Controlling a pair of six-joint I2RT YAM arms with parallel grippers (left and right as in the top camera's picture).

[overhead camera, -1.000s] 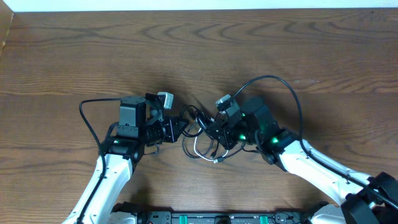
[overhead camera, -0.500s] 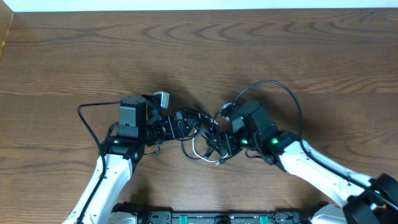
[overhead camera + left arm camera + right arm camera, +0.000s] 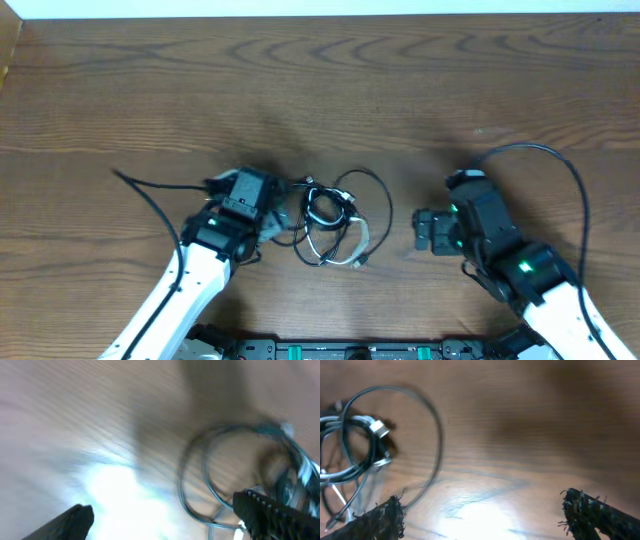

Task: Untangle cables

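The cables [image 3: 325,210] lie in a small knot on the wooden tabletop [image 3: 450,90] between the arms. They are thin black cords coiled with a white one, and a wide black loop bulges toward the right arm. The left fingers [image 3: 75,519] are spread just beside the knot. The right fingers [image 3: 600,512] are spread well apart from it. Both sets are empty.

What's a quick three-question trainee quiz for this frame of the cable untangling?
1. True or false: the left gripper and the right gripper both stand open, holding nothing.
2. Where do the cables lie? A: in a loose tangle on the table, between the two grippers. B: hanging off the table's near edge. C: spread out in separate straight lines.
3. Which gripper is nearer the cables?
Key: 1 true. 2 A. 3 left; the right one is clearly apart from them.
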